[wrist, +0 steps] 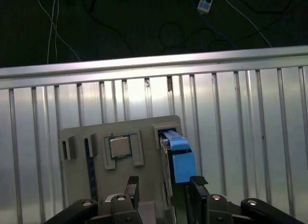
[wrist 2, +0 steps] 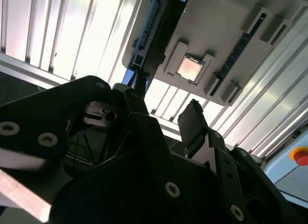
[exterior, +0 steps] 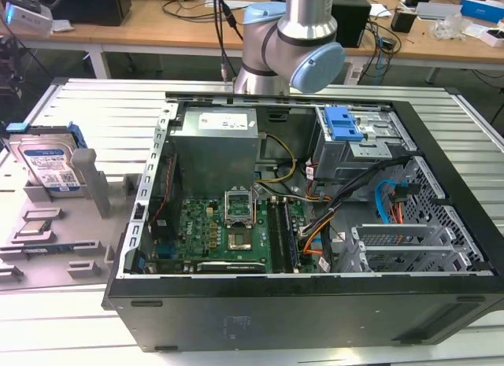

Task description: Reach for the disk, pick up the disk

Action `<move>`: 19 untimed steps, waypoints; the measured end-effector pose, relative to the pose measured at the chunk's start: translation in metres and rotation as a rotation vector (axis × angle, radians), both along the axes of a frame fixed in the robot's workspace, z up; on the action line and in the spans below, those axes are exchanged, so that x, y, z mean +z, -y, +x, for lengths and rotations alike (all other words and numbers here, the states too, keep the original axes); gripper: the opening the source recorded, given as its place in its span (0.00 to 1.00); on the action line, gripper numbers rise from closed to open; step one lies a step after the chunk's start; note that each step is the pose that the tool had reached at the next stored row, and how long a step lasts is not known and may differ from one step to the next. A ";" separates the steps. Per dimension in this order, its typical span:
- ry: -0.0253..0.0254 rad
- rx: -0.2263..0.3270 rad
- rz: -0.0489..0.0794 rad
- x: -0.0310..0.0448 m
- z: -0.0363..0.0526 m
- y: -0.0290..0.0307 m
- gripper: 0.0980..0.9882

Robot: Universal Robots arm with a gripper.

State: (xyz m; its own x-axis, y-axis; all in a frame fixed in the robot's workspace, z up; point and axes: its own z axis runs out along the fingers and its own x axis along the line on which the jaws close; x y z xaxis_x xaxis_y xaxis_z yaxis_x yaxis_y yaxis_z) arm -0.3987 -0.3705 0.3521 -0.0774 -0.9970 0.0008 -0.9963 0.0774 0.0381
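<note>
The disk stands on edge in a grey holder at the exterior view's left, its white-and-blue label facing out and a blue frame around it. In the first wrist view I look down on the disk's blue top edge. My gripper hangs over it, open, one finger on each side and nothing held. In the second wrist view the disk shows as a dark slab beyond the gripper, clear of the right fingertip only.
An open computer case takes up the middle of the ribbed metal table. A square processor chip sits in the holder beside the disk. The table's edge runs just past the holder, with dark floor and cables beyond. The arm's base stands behind the case.
</note>
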 end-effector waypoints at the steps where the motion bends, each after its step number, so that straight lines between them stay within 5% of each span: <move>1: -0.0001 0.000 0.000 0.0000 -0.0001 -0.0035 0.50; 4: -0.0001 0.000 0.000 0.0000 0.0000 -0.0113 0.50; 19: -0.0001 0.000 0.000 -0.0108 0.0000 -0.0119 0.50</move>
